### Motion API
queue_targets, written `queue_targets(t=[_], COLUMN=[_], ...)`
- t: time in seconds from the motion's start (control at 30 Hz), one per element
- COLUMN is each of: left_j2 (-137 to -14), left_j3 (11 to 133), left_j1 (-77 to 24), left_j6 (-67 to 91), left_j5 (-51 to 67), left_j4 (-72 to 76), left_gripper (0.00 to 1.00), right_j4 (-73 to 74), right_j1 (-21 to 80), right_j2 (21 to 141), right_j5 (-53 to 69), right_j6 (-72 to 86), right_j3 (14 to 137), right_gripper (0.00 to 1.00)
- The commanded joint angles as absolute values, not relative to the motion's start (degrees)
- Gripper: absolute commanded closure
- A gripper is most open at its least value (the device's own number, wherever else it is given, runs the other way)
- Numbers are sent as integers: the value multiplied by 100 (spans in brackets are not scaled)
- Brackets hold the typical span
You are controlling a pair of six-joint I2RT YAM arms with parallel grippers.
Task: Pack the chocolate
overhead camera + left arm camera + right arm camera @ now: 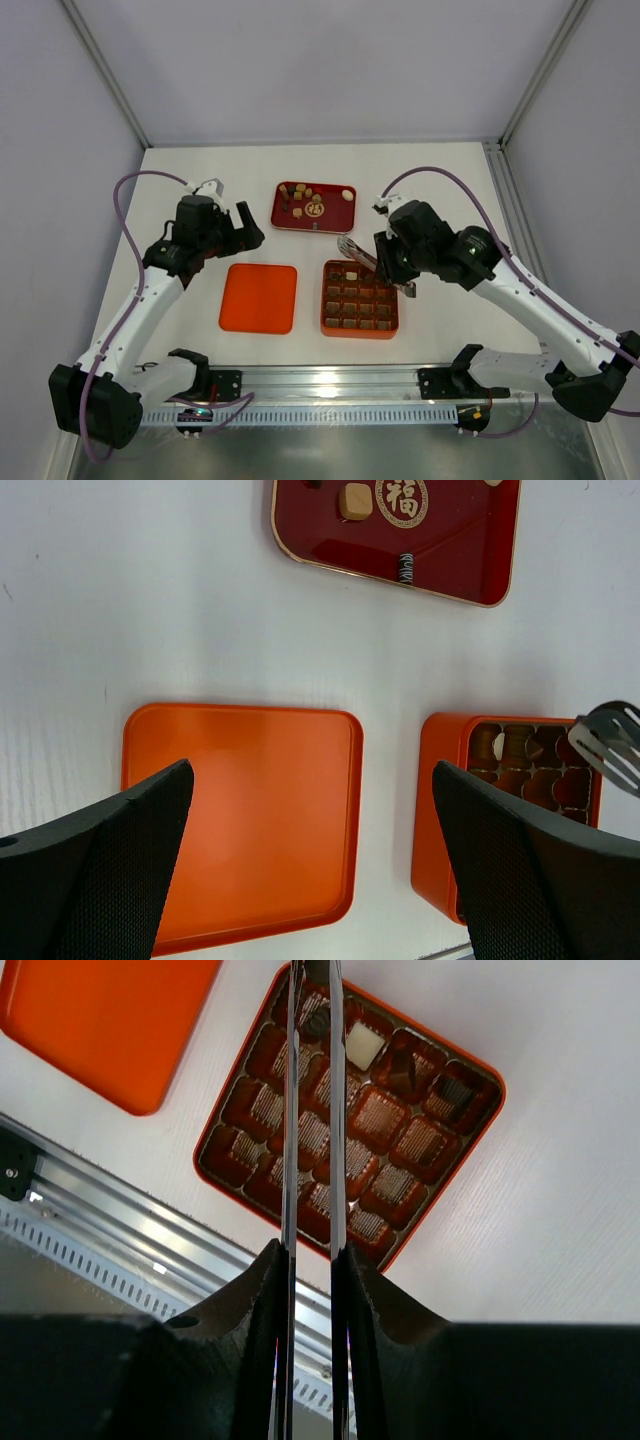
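Metal rail (330, 385) runs along the near edge of the white bench (440, 320). Just behind it the orange lid (259, 298) lies flat on the left, and the orange box (324, 310) stands open on the right, a little apart from it. In the far row of the box sits chocolate (365, 1045): one white piece and some dark ones. The other cells look brown and ribbed, and I cannot tell if these are pieces or only paper cups. The right gripper (310, 1260) is closed narrow on the tweezers (337, 1110), whose tips are in the air beyond the far edge of the box. The left gripper (310, 850) hangs wide and empty by the far edge of the lid. Farther back, the red tray (338, 217) carries several loose pieces, so I judge the packing only partly done: these must go into the box, then the lid on top.
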State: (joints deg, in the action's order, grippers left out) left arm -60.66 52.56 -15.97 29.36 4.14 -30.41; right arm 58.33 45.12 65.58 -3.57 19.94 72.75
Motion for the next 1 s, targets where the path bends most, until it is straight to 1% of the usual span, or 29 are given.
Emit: queue_targets(t=[0.0,0.27,0.63,0.97], left_j2=[-6029,-6003,-5994,-6012], left_j3=[5256,5256,5238,5256], left_j1=[-1582,-1582,-1582,-1582], left_j6=[2892,2883,2883,2874], left_j5=[466,439,431,422], left_j4=[-2918,-2909,-2909,-2918], left_gripper=[0,0,0,0], right_j4=[5845,5748,5546,5396], right_j1=[4745,5334,5660,5757], right_j2=[6232,6144,6328,6442], right_j5=[-351,-457,-606,-589], right_j6=[2460,2804,2979,3006], right_j3=[7120,6768,6504,6399], right_gripper=[71,71,71,70])
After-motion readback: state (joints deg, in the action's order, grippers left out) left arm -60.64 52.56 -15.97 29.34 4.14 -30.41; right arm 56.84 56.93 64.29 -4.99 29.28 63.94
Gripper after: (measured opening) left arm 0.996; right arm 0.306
